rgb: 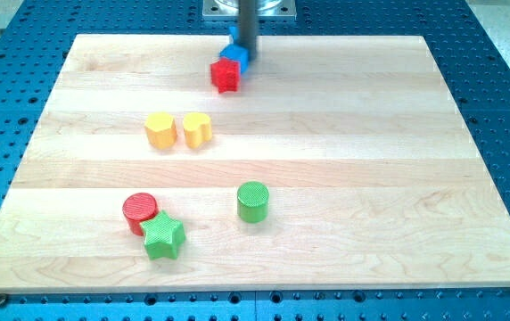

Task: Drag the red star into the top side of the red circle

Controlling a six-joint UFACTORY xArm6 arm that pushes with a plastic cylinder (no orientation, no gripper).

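Camera view has my tip (245,53) in motion up top behind the red star (225,75), seemingly touching a blue block (236,55); red circle (139,211) sits far below; yellow blocks (177,130) between could snag it.

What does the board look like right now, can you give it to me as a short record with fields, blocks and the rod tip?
red star: view's top, touching blue block
my tip: at the blue block, above-right of the red star
red circle: view's lower left
green star: touching the red circle's lower right
green circle: right of the red circle, apart
yellow blocks: hexagon-like and heart-like, side by side, mid-left
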